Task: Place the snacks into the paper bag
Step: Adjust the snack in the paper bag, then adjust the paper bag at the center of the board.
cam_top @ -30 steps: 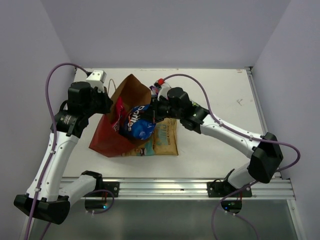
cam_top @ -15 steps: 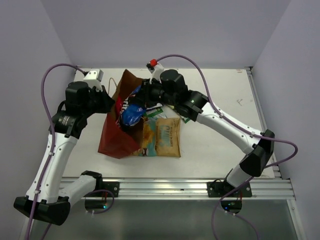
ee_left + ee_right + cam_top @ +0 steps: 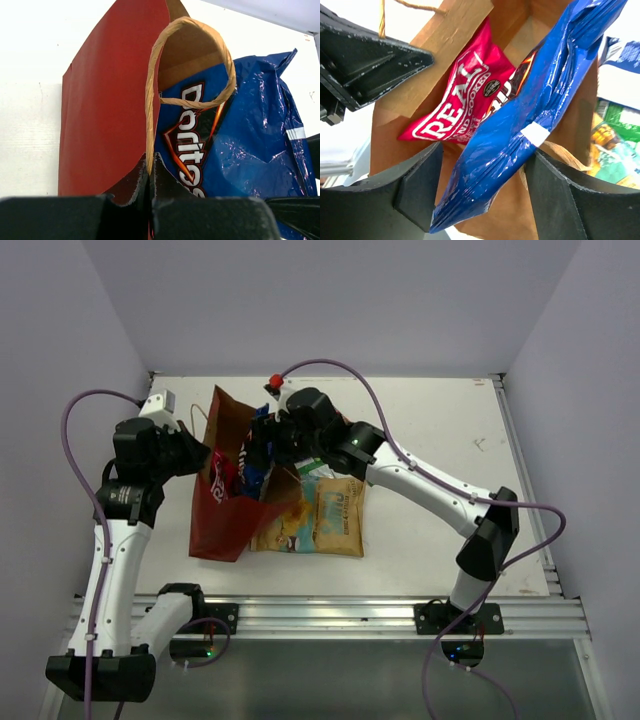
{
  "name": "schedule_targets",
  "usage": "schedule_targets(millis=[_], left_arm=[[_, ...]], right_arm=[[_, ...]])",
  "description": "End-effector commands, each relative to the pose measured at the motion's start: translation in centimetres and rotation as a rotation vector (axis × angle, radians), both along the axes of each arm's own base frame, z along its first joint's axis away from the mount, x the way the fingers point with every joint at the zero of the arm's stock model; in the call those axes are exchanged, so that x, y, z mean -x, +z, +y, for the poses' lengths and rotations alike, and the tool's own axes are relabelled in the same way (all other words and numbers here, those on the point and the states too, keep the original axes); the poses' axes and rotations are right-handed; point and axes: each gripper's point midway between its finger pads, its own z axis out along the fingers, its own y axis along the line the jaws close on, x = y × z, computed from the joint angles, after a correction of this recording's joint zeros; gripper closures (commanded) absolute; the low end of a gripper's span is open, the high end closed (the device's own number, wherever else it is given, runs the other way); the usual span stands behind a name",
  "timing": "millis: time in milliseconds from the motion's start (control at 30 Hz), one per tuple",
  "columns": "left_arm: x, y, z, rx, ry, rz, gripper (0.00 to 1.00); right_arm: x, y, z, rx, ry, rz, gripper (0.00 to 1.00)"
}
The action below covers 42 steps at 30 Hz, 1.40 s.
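**Operator:** Report the left hand.

**Arm:** My left gripper (image 3: 150,172) is pinched fully closed on the rim of the paper bag (image 3: 107,100), at the foot of its tan loop handle (image 3: 192,55). The bag stands on the table (image 3: 430,430) with its red side toward me and its mouth open.

**Operator:** Report the right hand.

**Arm:** My right gripper (image 3: 485,190) is at the bag mouth. Its fingers are set fairly wide, one on each side of the large blue packet (image 3: 530,115), and they are releasing it. The packet is partly inside the bag, and its upper corner stands clear above the rim.

**Operator:** Contents of the bag?

**Arm:** The red packet (image 3: 465,100) marked "REAL" lies inside against the brown inner wall, just beside the blue packet and partly behind it.

**Operator:** Items still outside?

**Arm:** The tan packet (image 3: 338,520) lies flat on the table just to the right of the bag. Green packets (image 3: 620,145) show beyond the right edge of the bag. I cannot tell how many there are.
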Motion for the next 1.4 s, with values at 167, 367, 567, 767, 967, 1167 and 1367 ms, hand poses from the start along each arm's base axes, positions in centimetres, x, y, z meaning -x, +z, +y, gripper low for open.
schedule_targets(millis=[167,367,567,767,967,1167,1367], left_arm=[[-0.6,2.8,-1.0,0.011,-0.074,-0.125,1.00],[-0.3,4.2,-1.1,-0.010,-0.096,-0.169,1.00],[-0.2,4.8,-1.4,0.001,-0.112,-0.185,1.00],[-0.1,5.0,-1.2,-0.006,-0.097,-0.188,1.00],[0.0,4.8,-1.1,-0.008,-0.091,-0.183,1.00],[-0.2,4.8,-1.3,0.002,-0.100,-0.180,1.00],[-0.3,4.6,-1.8,0.026,-0.122,-0.176,1.00]], right_arm=[[0.2,6.2,-2.0,-0.075,-0.009,-0.144,0.29],[0.1,6.4,-3.8,-0.071,-0.040,-0.183,0.34],[0.7,6.8,-2.5,-0.154,0.043,-0.159,0.45],[0.0,5.3,-3.4,-0.105,0.007,-0.170,0.46],[-2.4,2.6,-11.9,0.050,-0.286,-0.227,0.42],[-2.1,-1.8,-16.3,0.134,-0.399,-0.162,0.42],[-2.0,-3.3,-14.8,0.083,-0.352,-0.124,0.43]])
